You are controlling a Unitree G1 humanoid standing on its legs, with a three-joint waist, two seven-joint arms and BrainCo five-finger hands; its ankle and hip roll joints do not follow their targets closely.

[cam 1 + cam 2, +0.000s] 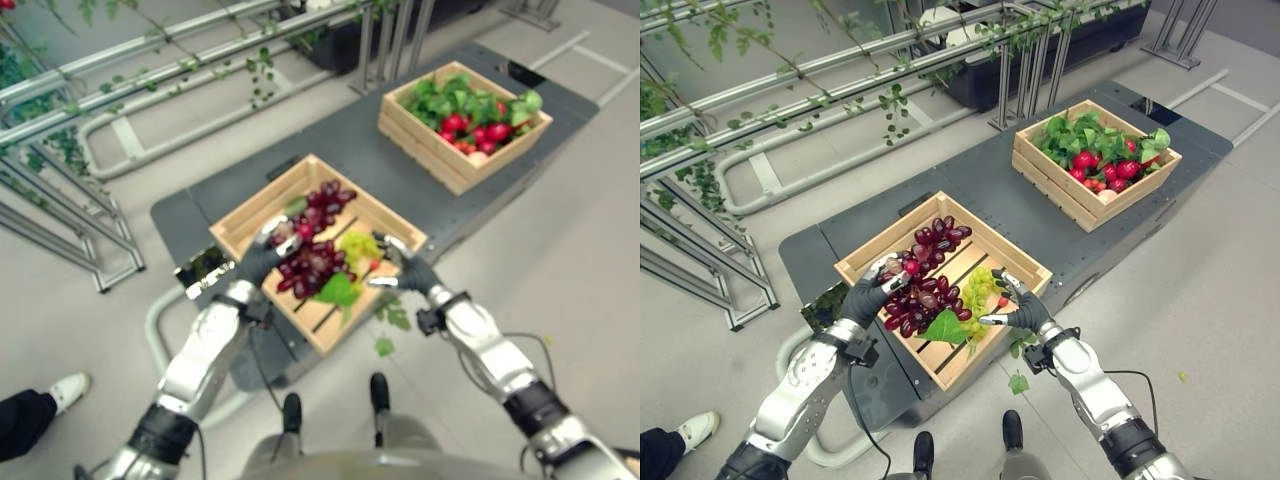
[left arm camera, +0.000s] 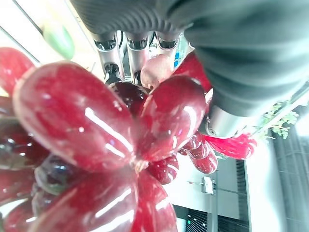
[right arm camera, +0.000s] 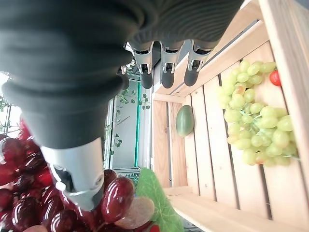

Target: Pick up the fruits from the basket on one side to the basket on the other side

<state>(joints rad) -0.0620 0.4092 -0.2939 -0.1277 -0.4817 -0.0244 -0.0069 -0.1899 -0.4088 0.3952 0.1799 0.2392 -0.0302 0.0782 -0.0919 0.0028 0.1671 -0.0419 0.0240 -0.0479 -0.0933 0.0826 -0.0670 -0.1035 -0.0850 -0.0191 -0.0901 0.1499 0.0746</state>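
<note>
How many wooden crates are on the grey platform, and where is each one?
2. The near crate holds red and green grapes, between the left hand and the right hand. The far crate stands further along, to the right, with leaves and red fruit.

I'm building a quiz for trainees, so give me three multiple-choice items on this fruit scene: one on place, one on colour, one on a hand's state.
1. Where do the dark red grapes lie?
A. near wooden crate
B. far wooden crate
C. floor

2. What colour is the grape bunch by the right robot hand?
A. purple
B. pale green
C. orange

3. What is the left robot hand doing?
A. hanging off the platform
B. fingers on the red grapes
C. holding a leaf

Answers:
1 A, they fill the near crate's left half.
2 B, the right wrist view shows it pale green.
3 B, the left wrist view shows fingers against the grapes.
</note>
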